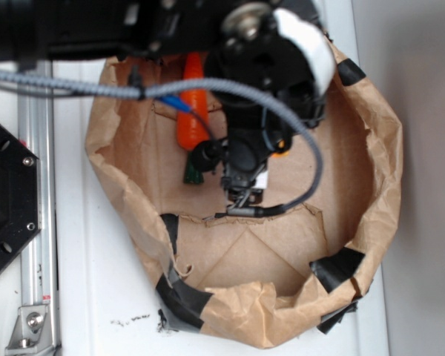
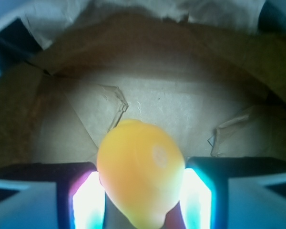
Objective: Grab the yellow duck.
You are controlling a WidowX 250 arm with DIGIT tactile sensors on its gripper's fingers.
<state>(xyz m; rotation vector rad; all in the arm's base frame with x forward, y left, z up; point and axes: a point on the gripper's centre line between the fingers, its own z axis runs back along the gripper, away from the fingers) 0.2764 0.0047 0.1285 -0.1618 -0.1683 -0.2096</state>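
Note:
In the wrist view the yellow duck point(image 2: 140, 174) is a rounded yellow-orange blob sitting between my two fingers, and it touches both bright pads point(image 2: 88, 200). My gripper point(image 2: 142, 193) is shut on it, above the brown paper floor. In the exterior view my gripper point(image 1: 241, 194) points down inside the paper bag, near its middle. There the arm hides the duck. A small orange-yellow patch point(image 1: 282, 147) peeks out at the arm's right edge; I cannot tell what it is.
The long orange carrot point(image 1: 193, 111) with a green stem lies at the bag's back left, beside the arm. The crumpled brown bag wall point(image 1: 386, 170), patched with black tape point(image 1: 334, 268), rings the gripper. A black mount point(image 1: 7, 200) and a metal rail point(image 1: 33, 222) stand to the left.

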